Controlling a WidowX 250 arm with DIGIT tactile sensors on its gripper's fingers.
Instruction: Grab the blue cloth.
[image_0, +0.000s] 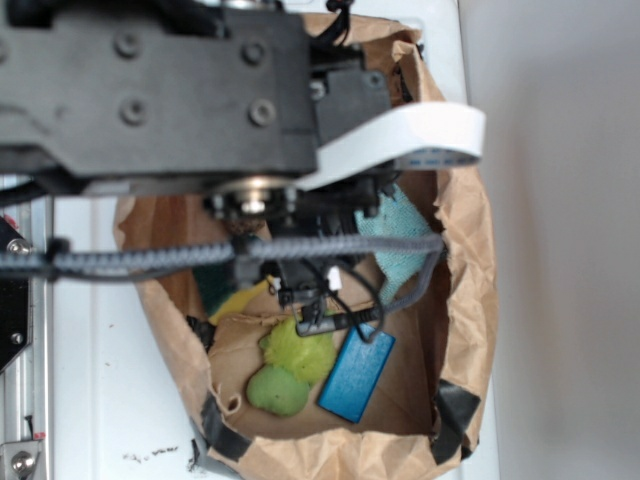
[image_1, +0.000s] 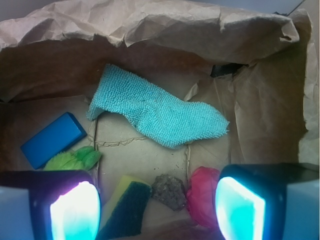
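The blue cloth (image_1: 157, 112) lies flat on the floor of a brown paper bag, long and fuzzy, running from upper left to lower right in the wrist view. In the exterior view only a corner of the blue cloth (image_0: 400, 240) shows past the arm, at the bag's right side. My gripper (image_1: 157, 210) hangs above the bag floor, short of the cloth, open wide with nothing between its glowing pads (image_1: 75, 210). In the exterior view the arm body hides the fingers.
The paper bag (image_1: 150, 25) walls surround everything. Inside lie a dark blue block (image_1: 52, 140), green leafy toy (image_1: 75, 160), green-and-yellow sponge (image_1: 125, 205), grey rock (image_1: 170, 192) and a pink-red lump (image_1: 202, 192). A white ribbon cable (image_0: 400, 140) arcs over the bag.
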